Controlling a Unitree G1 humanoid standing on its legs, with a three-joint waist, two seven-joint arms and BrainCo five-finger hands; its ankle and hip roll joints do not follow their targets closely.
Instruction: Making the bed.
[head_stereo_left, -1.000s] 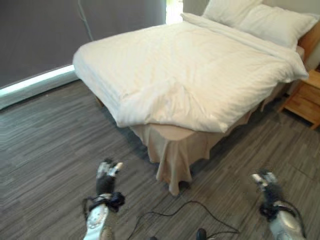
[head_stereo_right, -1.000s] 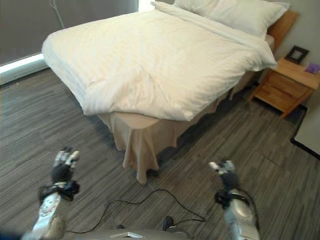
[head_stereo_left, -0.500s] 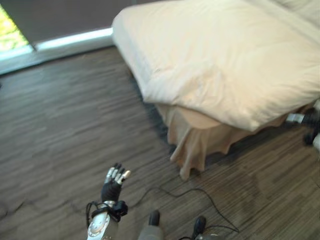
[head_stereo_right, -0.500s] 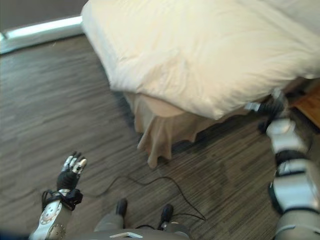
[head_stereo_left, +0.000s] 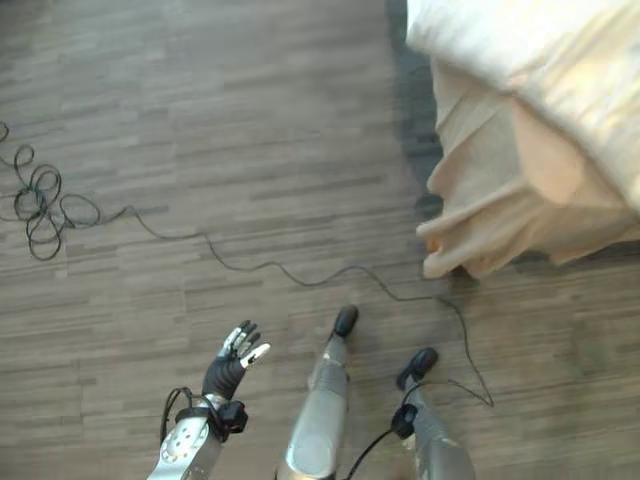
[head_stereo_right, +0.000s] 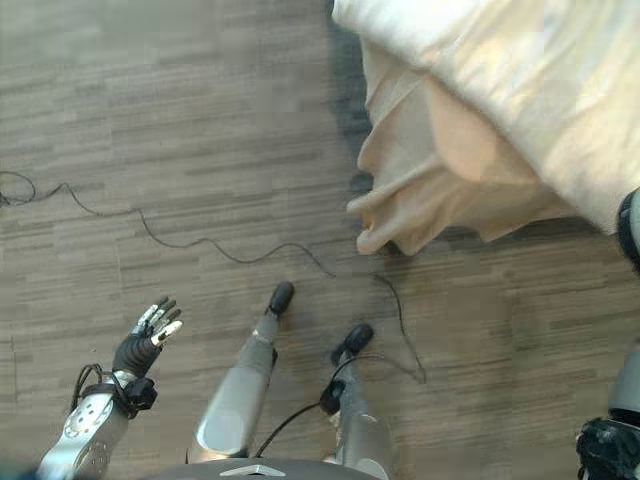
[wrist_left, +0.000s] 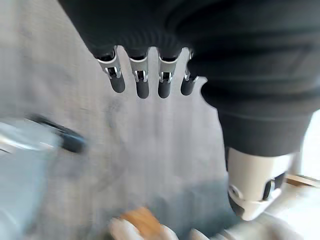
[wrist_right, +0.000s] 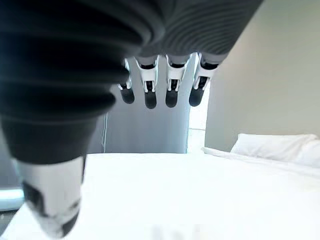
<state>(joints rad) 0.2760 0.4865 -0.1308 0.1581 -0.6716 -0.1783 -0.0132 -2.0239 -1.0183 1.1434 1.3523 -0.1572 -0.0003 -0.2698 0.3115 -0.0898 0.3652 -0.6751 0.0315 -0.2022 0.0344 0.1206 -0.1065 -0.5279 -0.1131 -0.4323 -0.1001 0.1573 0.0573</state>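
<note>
Left eye view has swung hard since the earlier frames: a second ago the whole bed with its pillows filled the upper half, half a second ago the duvet corner sat at upper right, and now the camera looks almost straight down at the floor (head_stereo_left: 200, 120). That is the camera turning, not the bed moving.

Starting at nine o'clock, a thin dark cord (head_stereo_left: 40, 195) lies coiled on the wood-look floor and trails away toward three o'clock.

At seven o'clock the left hand (head_stereo_left: 232, 362) is raised over bare floor, fingers straight and fanned apart, holding nothing; its wrist view shows the fingers (wrist_left: 142, 85) extended in a row with the thumb set apart, floor beyond them.

At one to two o'clock comes the bed corner: the white duvet (head_stereo_left: 540, 70) overhangs the beige bed skirt (head_stereo_left: 490, 215), which drapes down in folds to the floor. The duvet edge runs diagonally from twelve o'clock down toward three. It lies well apart from the left hand.

The right hand (wrist_right: 150, 85) shows in its wrist view, fingers straight and relaxed, nothing gripped, above the flat duvet top, with a pillow (wrist_right: 270, 145) at the far end.
</note>
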